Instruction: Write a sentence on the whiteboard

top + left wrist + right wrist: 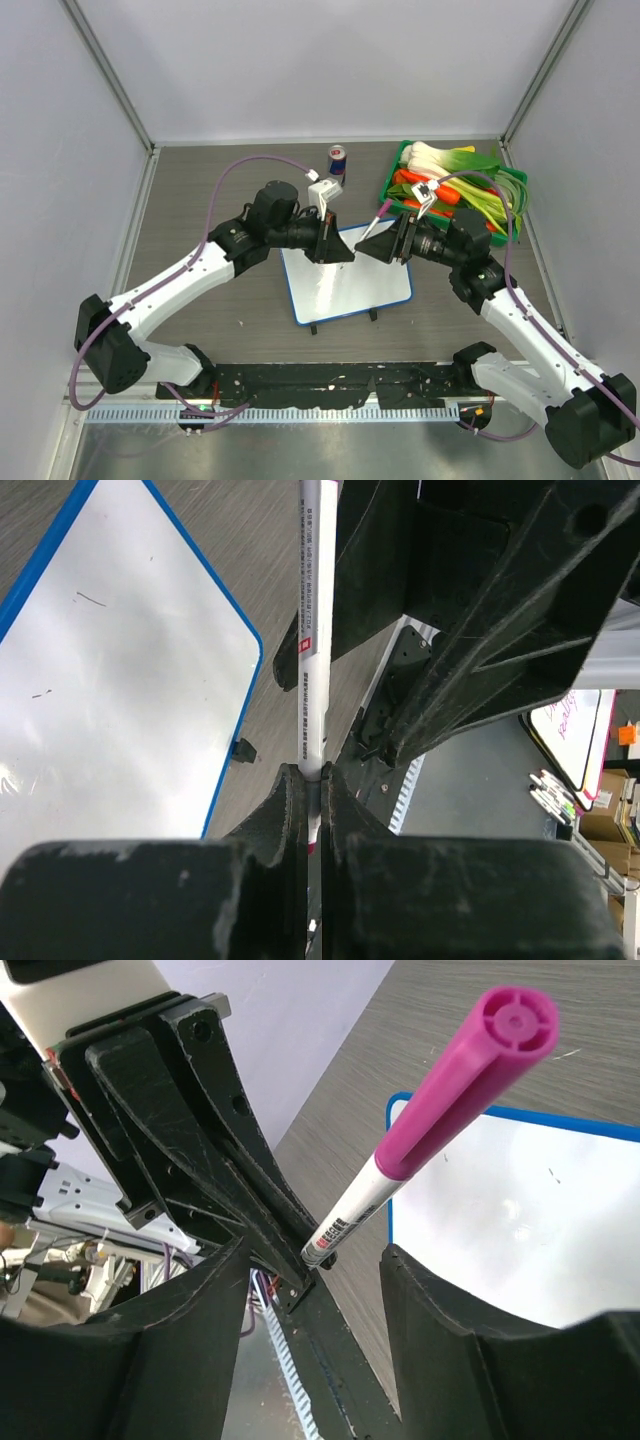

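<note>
Whiteboard [345, 285] near half open, left arm [270, 232] and right arm [455, 242] crowding far edge, can [338, 160], vegetable crate [392, 172] behind

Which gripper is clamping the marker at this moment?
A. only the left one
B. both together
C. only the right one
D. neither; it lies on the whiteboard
A: the left gripper is shut on the white barrel of the marker, while the right gripper stands open, its fingers apart on either side without touching it.
</note>
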Robot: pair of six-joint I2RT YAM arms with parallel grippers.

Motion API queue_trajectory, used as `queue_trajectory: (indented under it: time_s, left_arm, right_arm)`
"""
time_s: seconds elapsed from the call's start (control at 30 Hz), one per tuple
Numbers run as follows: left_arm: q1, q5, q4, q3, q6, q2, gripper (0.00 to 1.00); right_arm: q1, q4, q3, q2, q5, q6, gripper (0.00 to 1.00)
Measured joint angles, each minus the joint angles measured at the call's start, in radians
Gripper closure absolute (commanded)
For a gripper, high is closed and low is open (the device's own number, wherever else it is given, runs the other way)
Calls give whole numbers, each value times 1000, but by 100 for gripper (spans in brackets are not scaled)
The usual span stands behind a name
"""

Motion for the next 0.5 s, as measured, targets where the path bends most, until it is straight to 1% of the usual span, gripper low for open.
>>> queue_trajectory:
  time_s: [0.33, 0.37, 0.4, 0.5]
  left_arm:
    - [0, 31, -3, 0, -1, -9, 100]
    - [0, 32, -2, 0, -1, -9, 100]
    - [-1, 34, -2, 0, -1, -10, 100]
    - [-2, 40, -2, 0, -1, -10, 100]
  right_arm:
    - [0, 99, -7, 14, -58, 44, 48]
    - [0, 107, -7, 20, -62, 48, 51]
    - [0, 111, -8, 25, -65, 48, 57]
    - [0, 114, -8, 37, -77, 51, 58]
